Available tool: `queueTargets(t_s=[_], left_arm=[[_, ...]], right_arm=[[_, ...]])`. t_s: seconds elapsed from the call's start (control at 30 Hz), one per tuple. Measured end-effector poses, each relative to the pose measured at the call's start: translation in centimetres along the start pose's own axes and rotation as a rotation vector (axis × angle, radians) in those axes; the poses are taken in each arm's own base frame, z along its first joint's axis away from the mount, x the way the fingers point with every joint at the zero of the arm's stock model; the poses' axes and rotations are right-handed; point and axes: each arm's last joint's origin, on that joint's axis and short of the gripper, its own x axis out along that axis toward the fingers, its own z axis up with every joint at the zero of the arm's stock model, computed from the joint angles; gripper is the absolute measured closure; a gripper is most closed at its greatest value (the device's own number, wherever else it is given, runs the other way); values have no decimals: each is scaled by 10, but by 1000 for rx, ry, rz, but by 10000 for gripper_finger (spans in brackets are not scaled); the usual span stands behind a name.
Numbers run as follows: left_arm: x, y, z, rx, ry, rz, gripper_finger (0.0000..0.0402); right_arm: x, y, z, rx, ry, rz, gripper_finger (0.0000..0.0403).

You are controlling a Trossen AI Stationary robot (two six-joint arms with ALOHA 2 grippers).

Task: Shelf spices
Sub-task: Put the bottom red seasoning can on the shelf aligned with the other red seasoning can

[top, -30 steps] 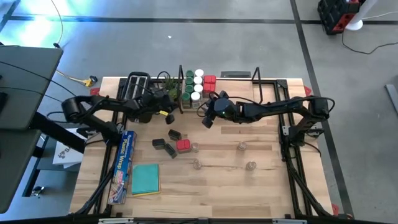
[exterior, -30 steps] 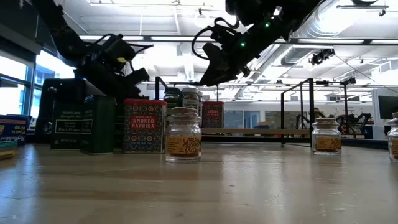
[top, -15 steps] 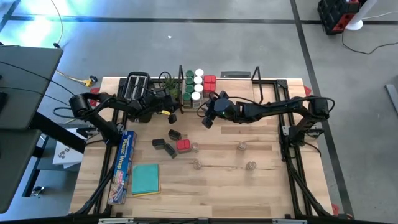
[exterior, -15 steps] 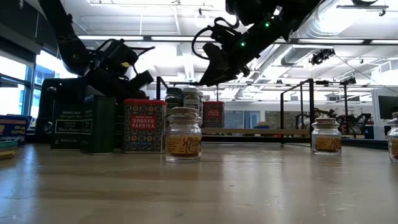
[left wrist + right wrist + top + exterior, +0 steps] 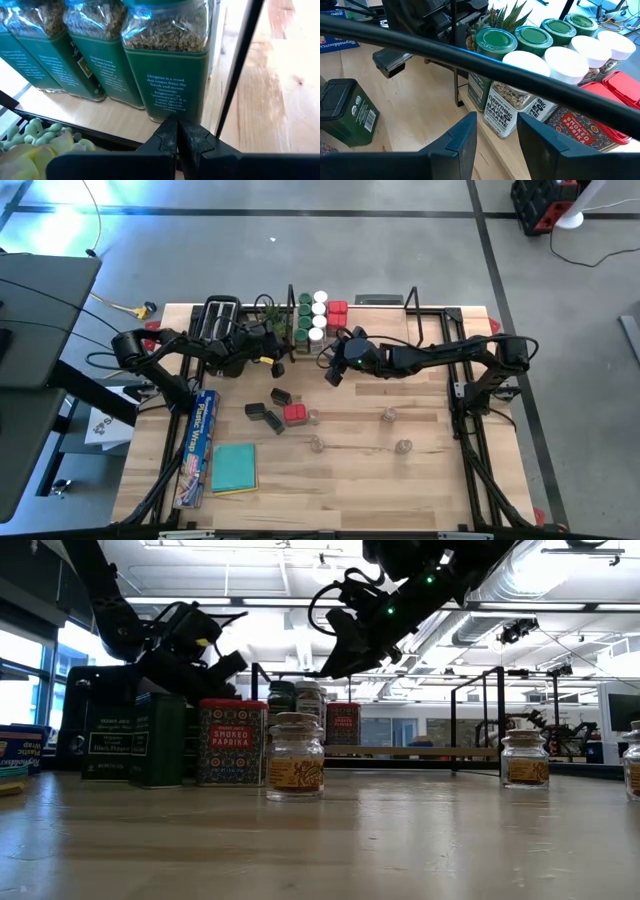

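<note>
Left pincer (image 5: 176,131) clenched empty beside shelved green-lidded jars (image 5: 167,55), lids cropped, right pincer (image 5: 497,131) partly open nearby.

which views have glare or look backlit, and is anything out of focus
High view: bluish glare on the floor at top left. Low view: bright ceiling lights and windows backlight the left gripper and right gripper into silhouettes; the near table is soft. Left wrist view: the plant is blurred.
</note>
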Motion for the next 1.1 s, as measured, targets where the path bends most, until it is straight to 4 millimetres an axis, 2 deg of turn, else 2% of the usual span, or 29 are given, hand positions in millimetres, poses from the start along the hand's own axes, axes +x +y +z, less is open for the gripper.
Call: queueTargets(t_s=[0.83,1.1], left_arm=[[0,2,6,16,-60,15,401],[0,2,6,35,-57,23,402]], right_arm=[[0,1,0,7,2,20,270],[-2,6,0,-39,-3,53,270]])
